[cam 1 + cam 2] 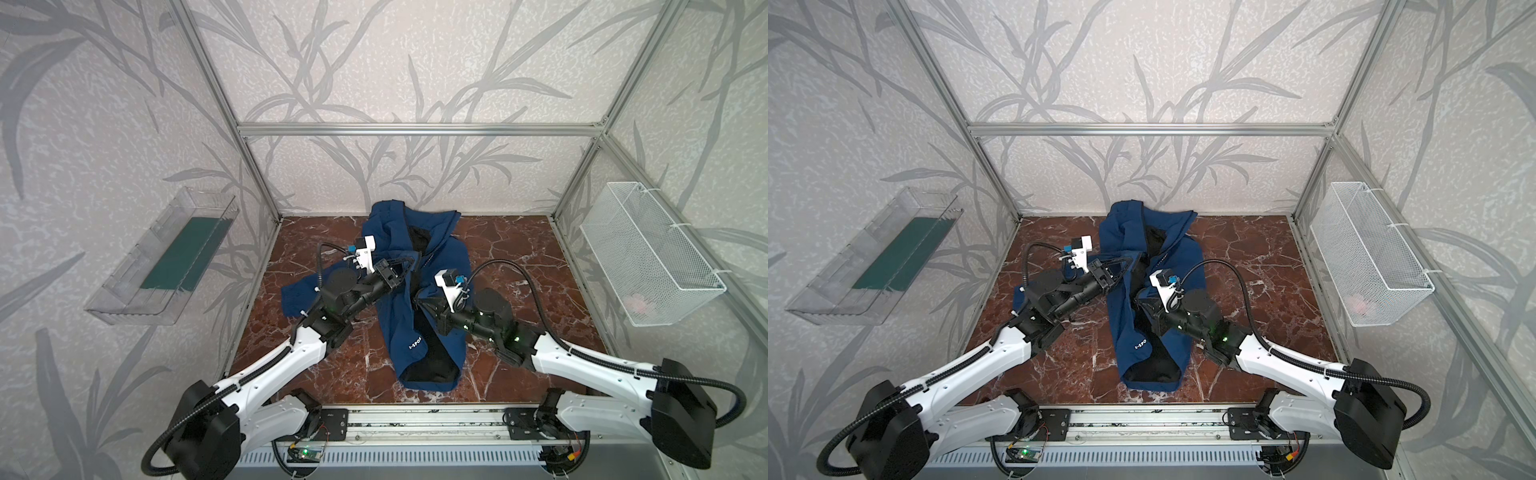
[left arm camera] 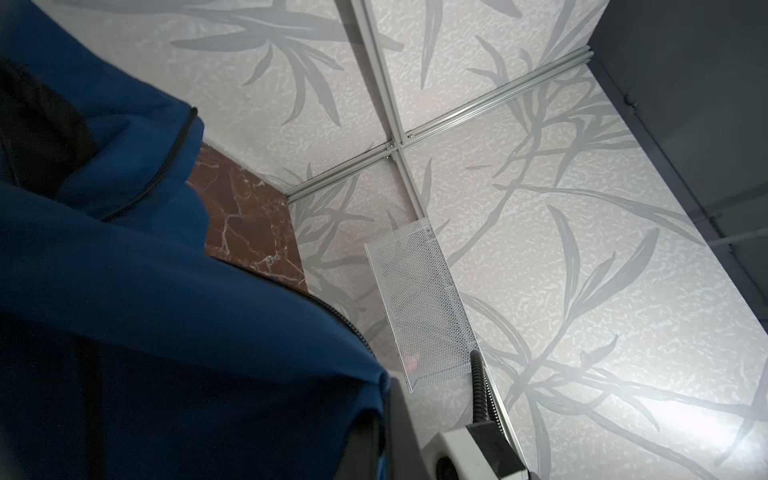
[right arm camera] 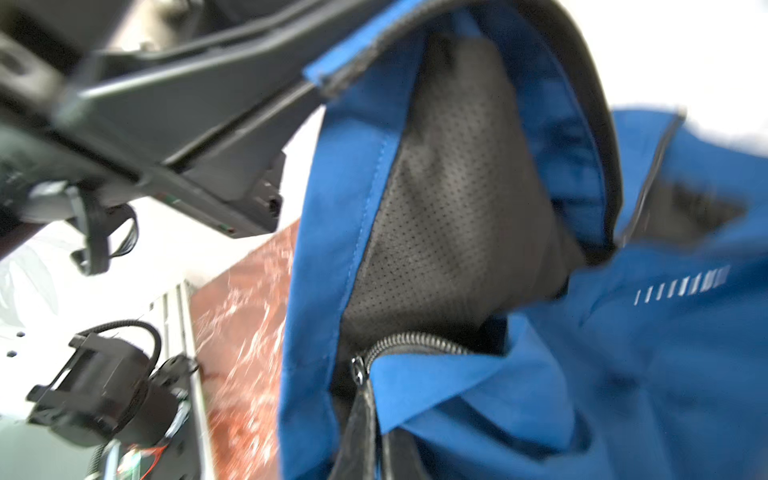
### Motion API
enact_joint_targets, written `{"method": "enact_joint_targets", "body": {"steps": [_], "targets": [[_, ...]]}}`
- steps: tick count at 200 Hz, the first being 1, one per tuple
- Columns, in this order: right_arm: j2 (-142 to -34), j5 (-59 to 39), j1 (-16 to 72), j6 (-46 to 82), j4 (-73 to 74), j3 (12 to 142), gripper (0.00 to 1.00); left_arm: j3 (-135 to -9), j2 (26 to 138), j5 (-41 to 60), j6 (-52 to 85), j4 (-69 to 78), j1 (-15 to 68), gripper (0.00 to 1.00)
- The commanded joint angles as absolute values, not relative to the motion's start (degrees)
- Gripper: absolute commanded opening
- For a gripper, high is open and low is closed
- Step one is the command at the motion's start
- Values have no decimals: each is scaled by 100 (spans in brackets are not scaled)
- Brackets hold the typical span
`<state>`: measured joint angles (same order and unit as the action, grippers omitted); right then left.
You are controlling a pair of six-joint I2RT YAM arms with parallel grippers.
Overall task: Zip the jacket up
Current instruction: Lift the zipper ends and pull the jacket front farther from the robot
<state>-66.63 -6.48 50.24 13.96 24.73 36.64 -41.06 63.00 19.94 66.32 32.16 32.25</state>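
Jacket (image 1: 399,332) lies mid-surface (image 1: 519,257), its long axis running from the near edge to the back wall. The left pincer (image 1: 411,262) is clamped on the lifted front edge. The right pincer (image 1: 417,297), the nearer one, appears to pinch the zipper slider (image 3: 360,370). The unzipped stretch lies beyond it, towards the left pincer.

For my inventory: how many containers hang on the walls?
2: a clear plastic tray on the left wall, a white wire mesh basket on the right wall. None looks hidden.

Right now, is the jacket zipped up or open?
Open. In both top views black lining shows between the jacket's blue front edges; the right wrist view shows the zipper slider with unjoined teeth beyond it.
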Motion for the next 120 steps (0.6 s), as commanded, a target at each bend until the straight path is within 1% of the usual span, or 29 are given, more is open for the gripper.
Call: {"method": "enact_joint_targets", "body": {"steps": [1, 10, 18, 29, 38, 47, 62, 70, 78, 93, 120], "targets": [[-6555, -465, 5001, 362, 3312, 4057, 0, -4431, 6252, 2198, 6435, 3449, 2939, 0], [-6516, -381, 5000, -50, 3165, 4209, 0, -4388, 6335, 2169, 6534, 3798, 2860, 0], [-6504, -50, 5000, -320, 3025, 4346, 0, -4300, 6435, 2101, 6540, 4275, 2854, 0], [-6479, 286, 4990, -477, 2988, 4444, 0, -4178, 6642, 2028, 6561, 5026, 2851, 0], [-6445, 368, 4963, -597, 3165, 4424, 0, -4068, 6839, 1952, 6610, 5782, 2850, 0], [-6417, 198, 4890, -660, 3423, 4335, 0, -4004, 7046, 1907, 6691, 6477, 2852, 0], [-6361, -553, 4714, -941, 3833, 4169, 0, -4003, 7371, 1943, 6719, 7490, 2849, 0], [-6353, -599, 4666, -920, 4010, 4098, 0, -4030, 7530, 1973, 6773, 7835, 2853, 0], [-6361, -741, 4579, -783, 4185, 4030, 0, -4012, 7629, 1972, 6824, 8089, 2864, 0], [-6410, -1087, 4364, -444, 4662, 3944, 0, -3999, 7644, 2015, 6758, 8095, 2869, 0], [-6544, -1350, 4007, -291, 4986, 3974, 0, -3956, 7421, 2273, 5934, 8095, 2901, 0]]}}
